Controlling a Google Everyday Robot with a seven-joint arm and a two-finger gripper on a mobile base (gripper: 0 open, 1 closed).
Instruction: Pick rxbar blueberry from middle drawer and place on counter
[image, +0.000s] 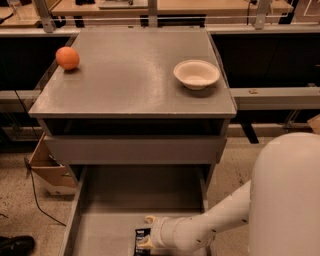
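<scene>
The gripper (147, 231) sits low in the open middle drawer (71, 225), near its front edge, at the end of the white arm (210, 225) that reaches in from the right. Its fingers (149, 218) are spread: one pale tip points toward the back of the drawer and the other lies nearer the front, with a clear gap between them.

The rxbar blueberry (140, 235) lies flat on the drawer floor right at the fingers. Its dark wrapper starts in the gap and runs under or beside the nearer finger, down to the bottom of the view. That finger seems to rest on the wrapper, though I cannot tell for sure that it touches. The bar is not pinched.

Behind the fingers the drawer floor is bare grey metal. Above them is the shut drawer with the plain front panel (135, 149), and over that the grey tabletop (130, 80). Far beyond the fingers and off to the left, an orange (67, 58) stands on it near the edge. A pale bowl (196, 74) stands far beyond them to the right, upright.
</scene>
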